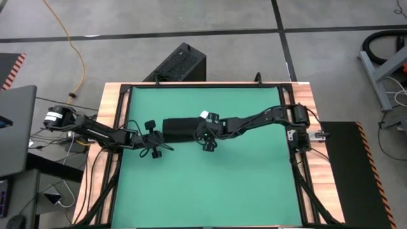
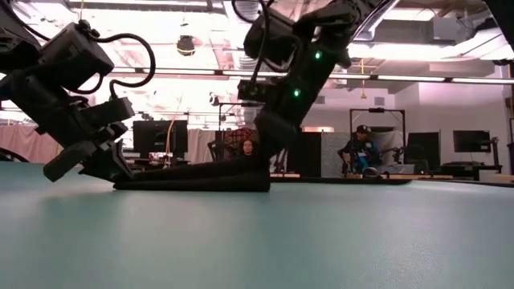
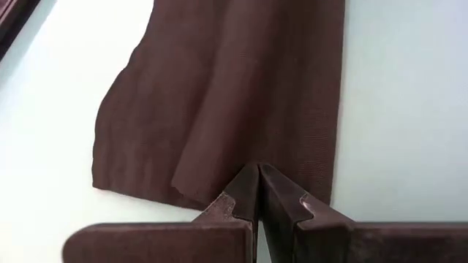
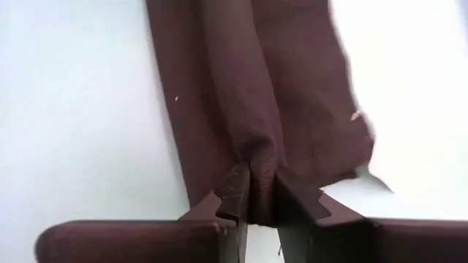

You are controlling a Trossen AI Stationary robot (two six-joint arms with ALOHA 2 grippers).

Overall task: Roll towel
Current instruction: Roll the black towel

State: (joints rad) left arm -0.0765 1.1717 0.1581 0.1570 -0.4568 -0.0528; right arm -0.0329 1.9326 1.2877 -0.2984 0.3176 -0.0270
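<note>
We see the towel [image 1: 179,130] in a long folded strip, its top layer lifted at the right end, in the middle of the green worktop [image 1: 210,191]. Our left pincer [image 3: 257,191] is shut at one end. Our right pincer [image 4: 257,191] pinches a fold at the other. The rolling is not yet done. Beyond the worktop stands a black box [image 1: 180,63], not in the way.

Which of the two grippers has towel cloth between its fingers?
The right gripper: a towel fold sits between its fingers. The left gripper is shut with nothing between.
</note>
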